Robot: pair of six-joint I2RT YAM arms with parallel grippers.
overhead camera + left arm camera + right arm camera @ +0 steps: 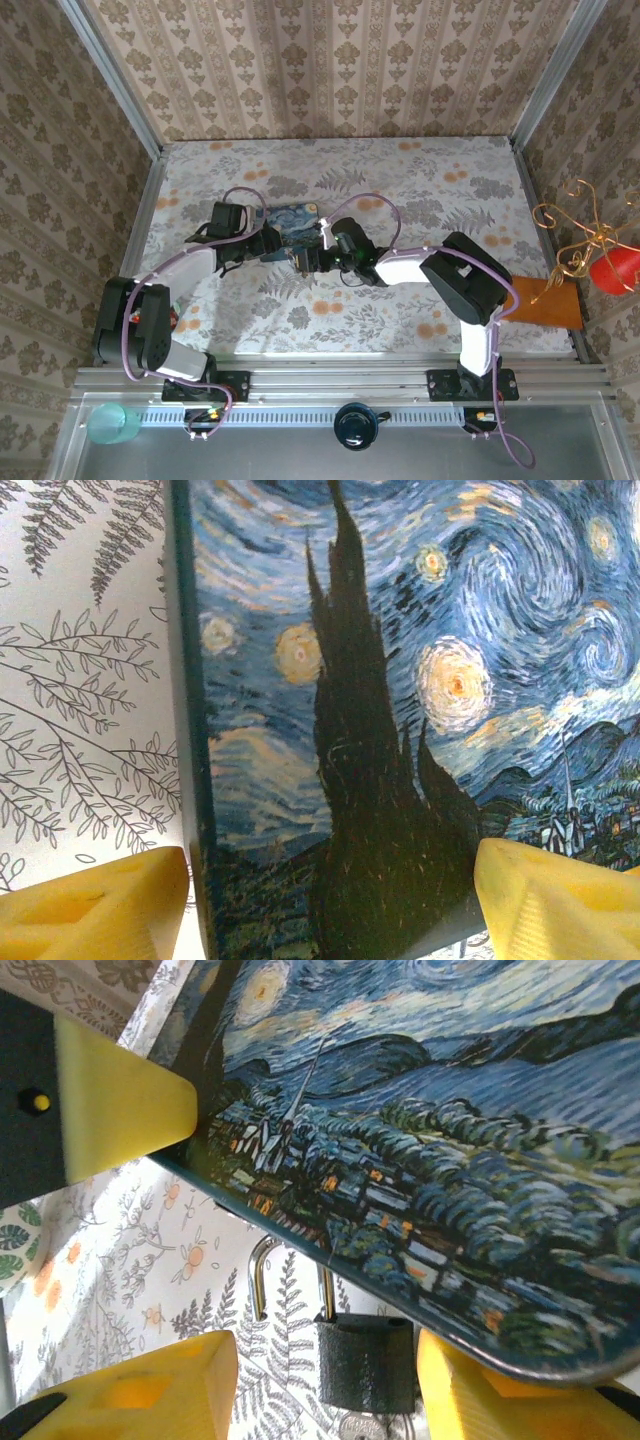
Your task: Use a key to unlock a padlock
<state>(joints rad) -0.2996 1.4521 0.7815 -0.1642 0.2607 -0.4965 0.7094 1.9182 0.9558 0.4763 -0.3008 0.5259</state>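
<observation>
The padlock (365, 1365) has a dark squarish body and hangs at the near edge of the blue painted tin (450, 1110). Its silvery shackle (258, 1280) has one leg out of the body. The key (366, 1428) shows as a silvery head under the padlock's body. My right gripper (325, 1360) is open around the padlock; the right finger is close beside the body and the left one stands well apart. My left gripper (330, 880) straddles a corner of the tin (400, 680), with its yellow fingers (95, 900) open on either side. From above, both grippers meet at the tin (290, 220).
A curly gold wire stand (575, 235) and a red object (615, 268) sit at the right wall, beside an orange-brown board (550, 300). A teal cup (110, 422) and a dark round object (355, 425) lie below the rail. The flowered tabletop (450, 180) stretches behind the tin.
</observation>
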